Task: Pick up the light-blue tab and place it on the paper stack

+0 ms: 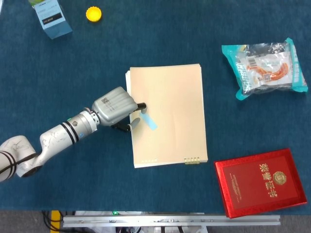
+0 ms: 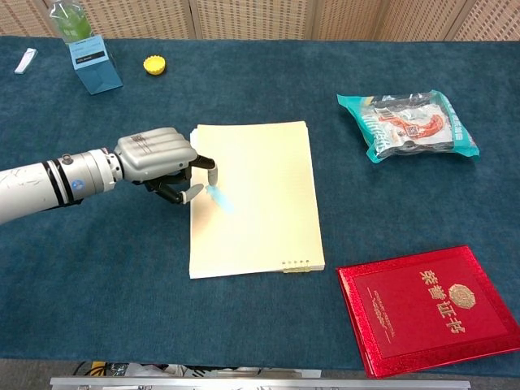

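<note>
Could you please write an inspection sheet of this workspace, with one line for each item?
Surface: dark blue cloth-covered table.
Job's things: light-blue tab lies on the paper stack, near its left edge.
Clutter: red booklet at front right; snack packet at far right; light-blue box and yellow bottle cap at far left; small white item at the far-left edge, too small to identify.
Hands: left hand at the stack's left edge, fingertips beside the tab's end; whether they touch it cannot be told. Right hand not in view.
Cables: some under the table's front edge, unclear.
Surroundings: woven panel wall behind the table; metal rail along the front.
</note>
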`<state>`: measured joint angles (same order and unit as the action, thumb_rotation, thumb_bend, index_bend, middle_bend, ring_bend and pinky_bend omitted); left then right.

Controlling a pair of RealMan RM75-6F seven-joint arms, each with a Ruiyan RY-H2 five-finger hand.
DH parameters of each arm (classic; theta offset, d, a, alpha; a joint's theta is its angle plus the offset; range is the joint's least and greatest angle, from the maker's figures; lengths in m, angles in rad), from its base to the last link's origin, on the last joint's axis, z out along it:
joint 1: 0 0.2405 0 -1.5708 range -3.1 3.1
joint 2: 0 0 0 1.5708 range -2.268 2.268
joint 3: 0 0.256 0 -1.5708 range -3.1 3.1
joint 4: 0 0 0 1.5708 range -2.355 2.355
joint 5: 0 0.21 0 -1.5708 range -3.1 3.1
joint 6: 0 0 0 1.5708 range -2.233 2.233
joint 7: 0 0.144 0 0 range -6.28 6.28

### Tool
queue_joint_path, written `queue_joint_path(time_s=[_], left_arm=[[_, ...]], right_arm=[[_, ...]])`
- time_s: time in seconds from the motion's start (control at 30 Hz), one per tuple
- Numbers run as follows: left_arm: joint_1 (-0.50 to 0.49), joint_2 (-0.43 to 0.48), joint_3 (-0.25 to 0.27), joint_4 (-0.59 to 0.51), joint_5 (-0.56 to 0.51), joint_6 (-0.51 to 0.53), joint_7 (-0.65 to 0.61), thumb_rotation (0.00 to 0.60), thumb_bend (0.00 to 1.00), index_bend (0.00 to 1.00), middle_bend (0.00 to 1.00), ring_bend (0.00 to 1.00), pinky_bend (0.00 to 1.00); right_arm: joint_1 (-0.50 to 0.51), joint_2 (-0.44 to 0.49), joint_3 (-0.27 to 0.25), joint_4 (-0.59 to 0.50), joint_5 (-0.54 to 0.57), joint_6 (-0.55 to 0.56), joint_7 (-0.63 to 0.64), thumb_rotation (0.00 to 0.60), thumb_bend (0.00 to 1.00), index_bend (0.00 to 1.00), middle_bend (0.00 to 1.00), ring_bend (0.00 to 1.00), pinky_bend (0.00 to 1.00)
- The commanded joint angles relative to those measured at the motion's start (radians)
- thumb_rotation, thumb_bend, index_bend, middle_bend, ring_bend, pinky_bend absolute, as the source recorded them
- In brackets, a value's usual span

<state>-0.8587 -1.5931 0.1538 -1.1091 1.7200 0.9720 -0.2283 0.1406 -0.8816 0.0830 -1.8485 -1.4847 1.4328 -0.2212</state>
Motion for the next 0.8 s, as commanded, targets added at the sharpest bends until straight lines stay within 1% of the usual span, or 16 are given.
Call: queue_joint_path(time_s=[0.03,0.13,0.33,0.6,0.8], left_arm=[[0.001,0.002,-0.001,-0.004,0.000,0.000,0.003,0.304,0.56,0.35,0.92,0.92,0.78],[0.004,0.003,-0.003,-0.003,-0.001,0.001,0.008,0.293,0.56,0.35,0.92,0.92,0.78],[0.005,-0.001,-0.003,0.002,-0.002,-0.009,0.002,0.293,0.56,0.35,0.92,0.92,0.78],[0.016,0.003,0.008,-0.001,0.011,0.006,-0.005,0.292,0.56,0.35,0.92,0.92,0.78],[0.014,-0.008,0.002,0.009,0.005,-0.008,-0.005,0.294,0.56,0.35,0.92,0.92,0.78]], right_arm=[[-0.001,0.000,0.000,0.001,0.000,0.000,0.000,0.600,0.13,0.16,0.38,0.36,0.46],[-0.001,-0.001,0.000,0.001,0.001,0.000,0.000,0.600,0.13,0.16,0.38,0.36,0.46],[-0.002,-0.002,0.000,0.002,0.001,0.000,0.000,0.600,0.13,0.16,0.38,0.36,0.46],[-0.004,-0.002,0.000,0.003,0.004,0.000,0.001,0.600,0.13,0.16,0.38,0.36,0.46],[-0.005,-0.002,-0.001,0.004,0.003,0.001,0.001,0.600,0.13,0.16,0.38,0.36,0.46]])
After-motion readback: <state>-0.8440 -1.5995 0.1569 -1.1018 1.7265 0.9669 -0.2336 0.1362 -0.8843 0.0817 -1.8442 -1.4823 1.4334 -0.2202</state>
